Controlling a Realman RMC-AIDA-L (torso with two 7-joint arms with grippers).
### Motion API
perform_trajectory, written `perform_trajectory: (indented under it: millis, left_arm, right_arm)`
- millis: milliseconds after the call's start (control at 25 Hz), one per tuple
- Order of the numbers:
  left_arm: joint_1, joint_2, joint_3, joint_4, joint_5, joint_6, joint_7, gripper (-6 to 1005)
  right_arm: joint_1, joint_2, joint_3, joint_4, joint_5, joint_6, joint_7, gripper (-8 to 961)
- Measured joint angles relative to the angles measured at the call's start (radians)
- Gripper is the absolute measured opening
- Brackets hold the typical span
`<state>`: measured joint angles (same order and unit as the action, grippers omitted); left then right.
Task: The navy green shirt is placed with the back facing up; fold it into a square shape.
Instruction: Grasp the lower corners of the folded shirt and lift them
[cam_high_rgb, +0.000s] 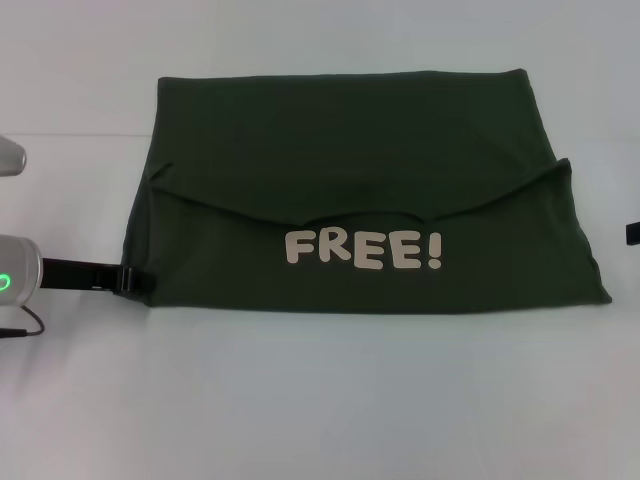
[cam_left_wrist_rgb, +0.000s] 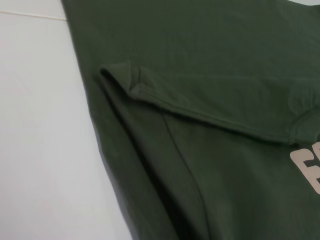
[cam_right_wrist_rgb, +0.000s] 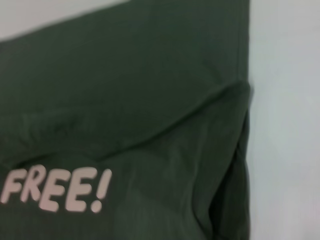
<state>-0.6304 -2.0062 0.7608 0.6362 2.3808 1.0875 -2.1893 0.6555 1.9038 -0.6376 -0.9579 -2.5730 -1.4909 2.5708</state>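
The navy green shirt (cam_high_rgb: 350, 170) lies flat on the white table, folded into a wide rectangle. Its near part is turned over onto the back, showing cream "FREE!" lettering (cam_high_rgb: 362, 249) and a curved folded edge across the middle. My left gripper (cam_high_rgb: 133, 279) sits low at the shirt's near left corner, touching or just beside the cloth. Only a black tip of my right gripper (cam_high_rgb: 632, 232) shows, off the shirt's right side and apart from it. The left wrist view shows the shirt's (cam_left_wrist_rgb: 210, 125) folded sleeve hem, and the right wrist view shows the shirt (cam_right_wrist_rgb: 125, 100) with its lettering.
The white table (cam_high_rgb: 320, 400) extends in front of the shirt and on both sides. The left arm's grey body with a green light (cam_high_rgb: 12, 275) and a thin black cable (cam_high_rgb: 25, 325) lies at the left edge.
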Motion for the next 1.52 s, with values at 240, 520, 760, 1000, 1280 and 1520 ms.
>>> perform_trajectory:
  millis: [240, 520, 760, 1000, 1280, 1520]
  left_arm:
    - [-0.001, 0.001, -0.002, 0.003, 0.0, -0.001, 0.003, 43]
    - [-0.007, 0.005, 0.0, 0.003, 0.0, -0.001, 0.004, 44]
    - [-0.011, 0.006, 0.0, 0.003, 0.0, -0.003, 0.004, 44]
    - [-0.012, 0.005, 0.0, 0.003, 0.0, -0.003, 0.005, 44]
    - [-0.014, 0.004, 0.0, 0.003, 0.0, -0.003, 0.005, 44]
    - [-0.017, 0.002, 0.0, 0.003, 0.0, -0.003, 0.005, 42]
  right_arm:
    - [0.081, 0.012, -0.025, 0.109, -0.11, 0.012, 0.016, 909]
    - [0.101, 0.024, -0.069, 0.19, -0.11, 0.12, 0.012, 901]
    - [0.12, 0.044, -0.07, 0.204, -0.109, 0.151, -0.005, 894]
    - [0.133, 0.051, -0.072, 0.247, -0.112, 0.198, -0.016, 859]
    - [0.143, 0.062, -0.074, 0.272, -0.111, 0.231, -0.036, 806]
    - [0.144, 0.073, -0.074, 0.272, -0.111, 0.256, -0.054, 805]
